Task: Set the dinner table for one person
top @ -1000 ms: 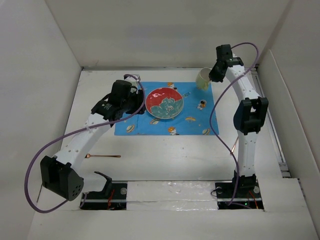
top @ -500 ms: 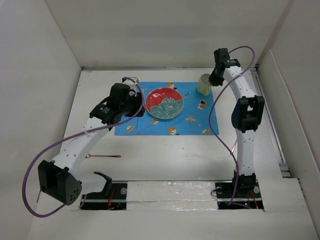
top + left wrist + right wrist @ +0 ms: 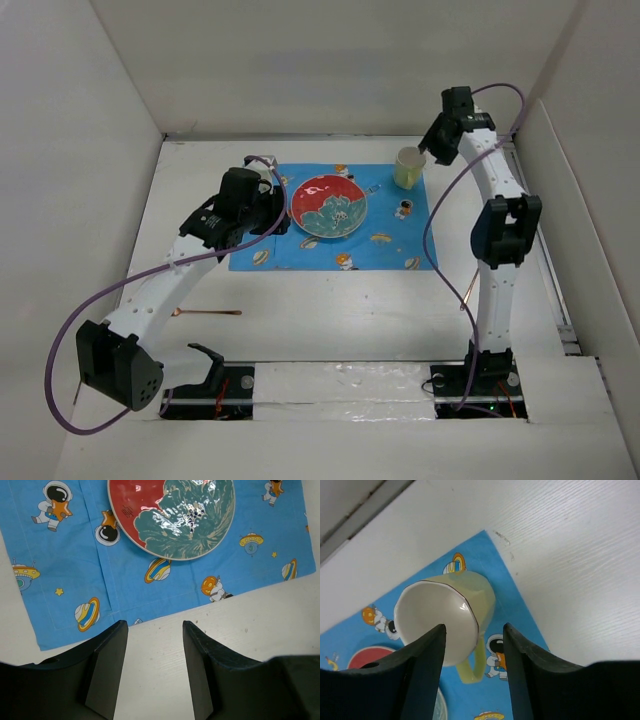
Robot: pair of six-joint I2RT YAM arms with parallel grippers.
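A blue cartoon-print mat (image 3: 300,250) lies on the white dinner table (image 3: 350,310). On it rests a red and teal plate (image 3: 329,206), which the left wrist view also shows (image 3: 172,517). A pale yellow cup (image 3: 408,167) stands upright on the mat's far right corner, with its handle (image 3: 472,667) towards the camera. My right gripper (image 3: 432,150) hovers just behind and right of the cup, open (image 3: 474,627), holding nothing. My left gripper (image 3: 272,200) hangs open (image 3: 155,627) over bare table at the mat's near edge, beside the plate.
A copper-coloured spoon (image 3: 205,312) lies on the table at the near left. A thin copper utensil (image 3: 468,290) lies by the right arm. Low white walls (image 3: 130,200) ring the table. The arm bases (image 3: 340,385) stand at the near edge.
The right gripper set the tilted cup upright on the mat's corner, opened, let it go and drew back to the right. The left arm shifted only slightly.
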